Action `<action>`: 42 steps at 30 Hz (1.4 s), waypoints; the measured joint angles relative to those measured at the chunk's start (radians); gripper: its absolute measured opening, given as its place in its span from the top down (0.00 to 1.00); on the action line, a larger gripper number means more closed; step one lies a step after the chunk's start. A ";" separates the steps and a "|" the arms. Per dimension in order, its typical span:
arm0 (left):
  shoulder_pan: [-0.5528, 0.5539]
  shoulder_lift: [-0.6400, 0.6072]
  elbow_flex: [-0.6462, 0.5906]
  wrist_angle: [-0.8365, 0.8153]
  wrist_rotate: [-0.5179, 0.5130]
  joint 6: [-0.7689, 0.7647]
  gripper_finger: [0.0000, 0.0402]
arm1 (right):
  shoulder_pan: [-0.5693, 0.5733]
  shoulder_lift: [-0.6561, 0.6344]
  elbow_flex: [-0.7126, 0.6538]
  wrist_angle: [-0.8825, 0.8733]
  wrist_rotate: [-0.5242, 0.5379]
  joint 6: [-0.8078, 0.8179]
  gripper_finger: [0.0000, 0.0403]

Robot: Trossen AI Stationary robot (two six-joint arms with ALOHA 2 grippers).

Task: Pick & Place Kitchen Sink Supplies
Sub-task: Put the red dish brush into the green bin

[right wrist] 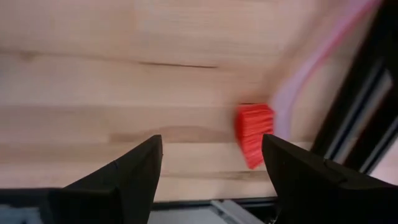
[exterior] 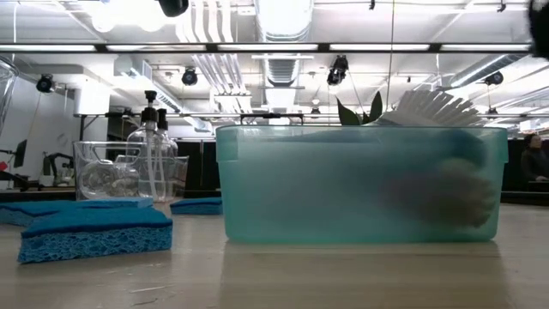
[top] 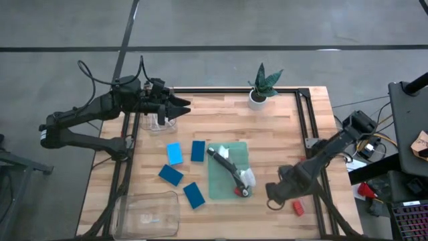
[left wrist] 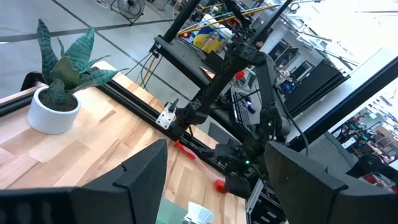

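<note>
Several blue sponges (top: 174,153) lie flat on the table left of a green translucent bin (top: 217,184). In the bin lie a black-handled brush (top: 226,167) and a white brush head (exterior: 429,107) that sticks up above the rim. Clear bottles with black tops (exterior: 153,159) stand in a clear bin (top: 157,122) at the far left. My left gripper (top: 179,107) hangs open and level above that bin, holding nothing. My right gripper (right wrist: 211,168) points down, open, over the near right of the table. A red brush head (right wrist: 254,134) with a pale handle (right wrist: 311,62) lies just beside it on the wood.
A potted green plant (top: 261,90) stands at the far edge. An empty-looking clear bin (top: 147,214) sits at the near left corner. A black metal frame (top: 304,117) runs along the table's right and far sides. Bare wood lies between the green bin and my right gripper.
</note>
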 joint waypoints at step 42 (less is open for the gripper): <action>0.000 0.012 0.000 0.004 -0.044 -0.047 0.35 | 0.118 -0.035 -0.372 0.285 0.050 0.115 0.63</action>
